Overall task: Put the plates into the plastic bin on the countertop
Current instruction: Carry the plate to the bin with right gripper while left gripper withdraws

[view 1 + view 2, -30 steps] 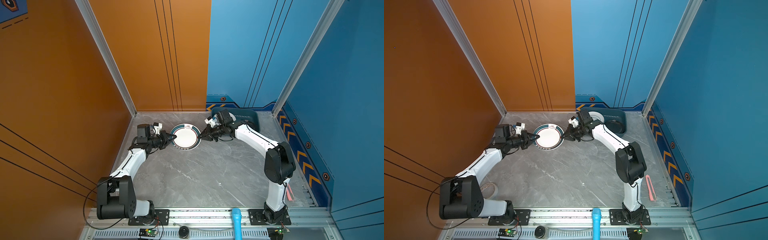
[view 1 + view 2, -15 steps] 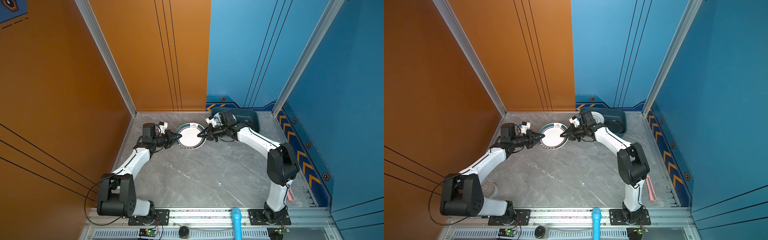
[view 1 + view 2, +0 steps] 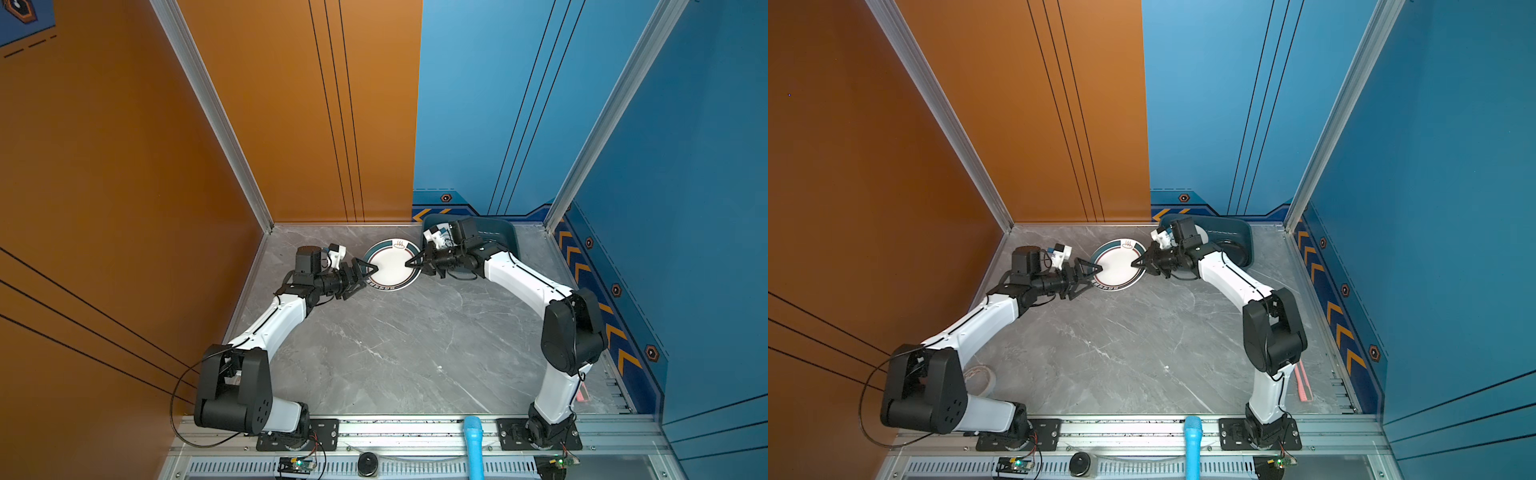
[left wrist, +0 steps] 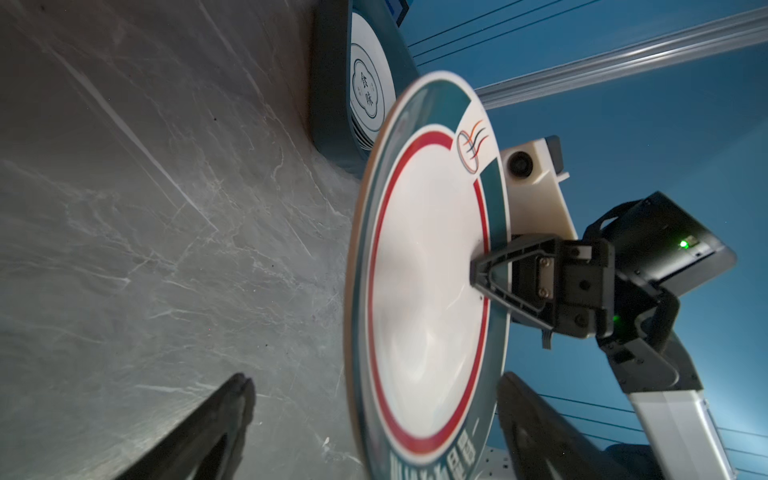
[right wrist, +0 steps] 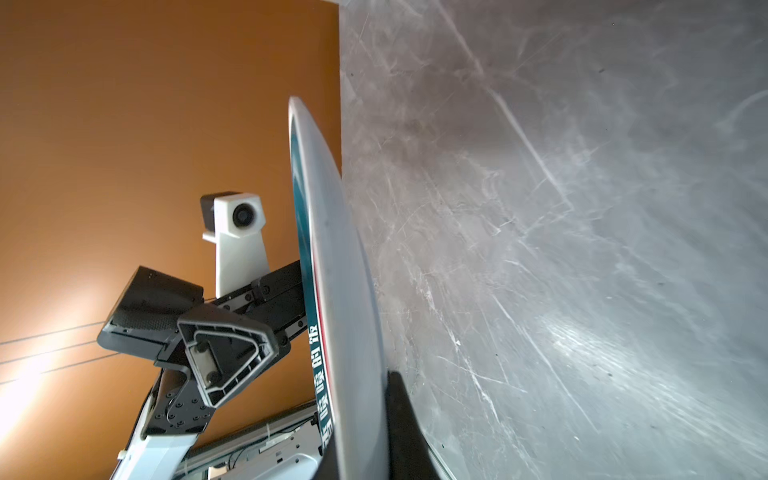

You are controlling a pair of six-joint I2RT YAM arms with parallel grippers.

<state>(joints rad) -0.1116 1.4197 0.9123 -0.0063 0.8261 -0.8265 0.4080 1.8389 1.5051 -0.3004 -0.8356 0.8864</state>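
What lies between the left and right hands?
The teal-rimmed white plate, seen in both top views: the right hand grips it, the open left hand straddles its opposite rim.

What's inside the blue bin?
The plastic bin holds a white plate with a dark emblem, lying on top of a stack whose edges show beneath. The right arm covers part of the bin in both top views, so how many plates cannot be told.

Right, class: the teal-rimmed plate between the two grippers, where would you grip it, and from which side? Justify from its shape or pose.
Grip the plate by its rim, one finger above and one below, edge-on from the side of the plastic bin, as the right gripper does. It is thin, shallow and seems lifted off the countertop, so its edge offers the pinch.
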